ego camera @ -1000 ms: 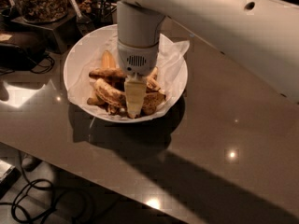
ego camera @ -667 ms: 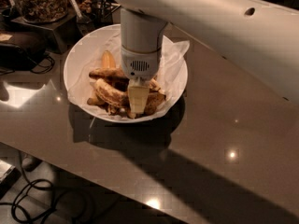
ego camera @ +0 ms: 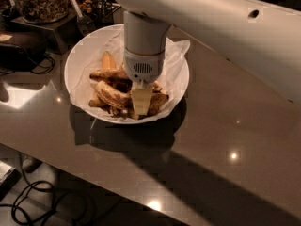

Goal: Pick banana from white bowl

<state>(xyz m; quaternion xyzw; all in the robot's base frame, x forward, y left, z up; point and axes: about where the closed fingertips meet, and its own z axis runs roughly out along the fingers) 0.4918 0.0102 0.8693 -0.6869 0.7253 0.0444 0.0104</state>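
Note:
The white bowl [ego camera: 77, 55], lined with crinkled white paper, stands on the brown table and holds several overripe bananas. The banana [ego camera: 111, 94], thick, curved and brown-speckled, lies in the front left of the bowl. A thinner dark brown banana [ego camera: 104, 74] lies behind it, and a small yellow-orange one [ego camera: 108, 60] sits further back. My gripper [ego camera: 141, 105] hangs straight down from the white arm into the middle of the bowl. It is closing on the right part of the banana. The arm hides the fruit behind it.
A glass jar of nuts [ego camera: 40, 1] on a dark stand sits behind the bowl at the back left. A dark object [ego camera: 19, 48] with a cable lies to the left. The table's front edge runs diagonally, with cables [ego camera: 28, 199] on the floor below.
My gripper has shifted slightly to the right and down inside the bowl. The bananas have not visibly moved.

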